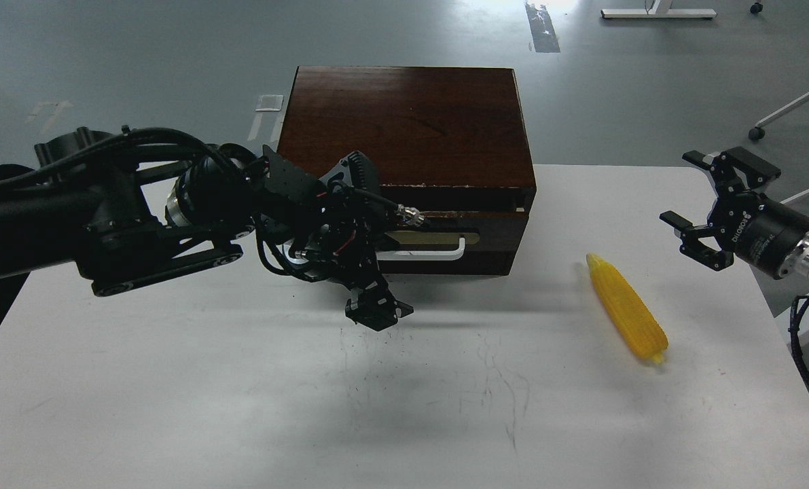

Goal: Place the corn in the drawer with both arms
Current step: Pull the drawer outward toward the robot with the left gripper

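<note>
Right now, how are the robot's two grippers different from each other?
The left gripper is down at the drawer, by its white handle; the right gripper hangs in the air, away from the box, touching nothing. The right gripper's fingers are spread open; the left gripper's are too bunched and dark to tell. The right gripper is nearer the corn. Both are black and on black arms.

One head camera looked forward and down from above. It took in the white table [173,407] at middling range.
</note>
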